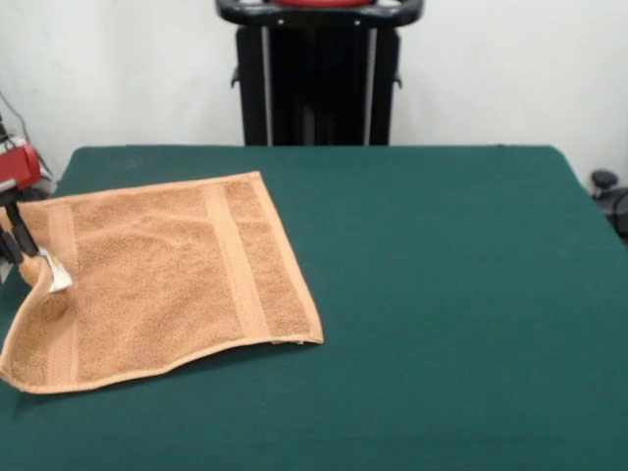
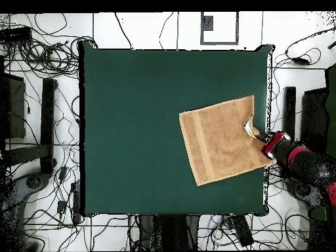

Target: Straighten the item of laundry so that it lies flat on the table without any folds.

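Observation:
The orange-tan towel [image 1: 167, 275] lies spread on the left part of the green table [image 1: 442, 294], with a woven band running across it. My gripper [image 1: 22, 240] is at the towel's left edge, shut on that edge and holding it slightly raised, so the cloth puckers there. A small white tag [image 1: 56, 276] shows beside the fingers. In the overhead view the towel [image 2: 220, 141] sits near the table's [image 2: 131, 131] right edge, and the gripper [image 2: 258, 134] pinches a notch in its right side. The red and black arm [image 2: 295, 156] reaches in from the right.
A black stand [image 1: 319, 78] stands at the table's far side. The towel's left side is close to the table edge. Cables and stands [image 2: 39, 98] lie on the floor around the table. A black object [image 1: 608, 191] is off the right edge.

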Tool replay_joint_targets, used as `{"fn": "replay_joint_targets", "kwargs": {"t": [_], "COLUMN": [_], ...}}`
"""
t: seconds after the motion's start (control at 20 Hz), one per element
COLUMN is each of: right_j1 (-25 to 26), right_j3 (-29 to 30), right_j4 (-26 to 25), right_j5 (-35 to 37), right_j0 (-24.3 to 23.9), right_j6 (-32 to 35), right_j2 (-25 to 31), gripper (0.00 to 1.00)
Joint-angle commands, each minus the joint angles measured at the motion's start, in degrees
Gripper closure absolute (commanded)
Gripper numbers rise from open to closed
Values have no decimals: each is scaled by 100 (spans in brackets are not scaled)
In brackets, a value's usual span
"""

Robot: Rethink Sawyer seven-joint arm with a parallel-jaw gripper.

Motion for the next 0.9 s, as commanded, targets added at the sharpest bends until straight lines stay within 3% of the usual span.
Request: {"fn": "replay_joint_targets", "kwargs": {"t": [0.05, 0.9], "right_j1": [-100, -124], "right_j3": [162, 140], "right_j4": [286, 458], "right_j5": [-519, -796], "right_j0": [-50, 82], "right_j6": [351, 512], "right_j2": [-117, -326], "gripper": [100, 100]}}
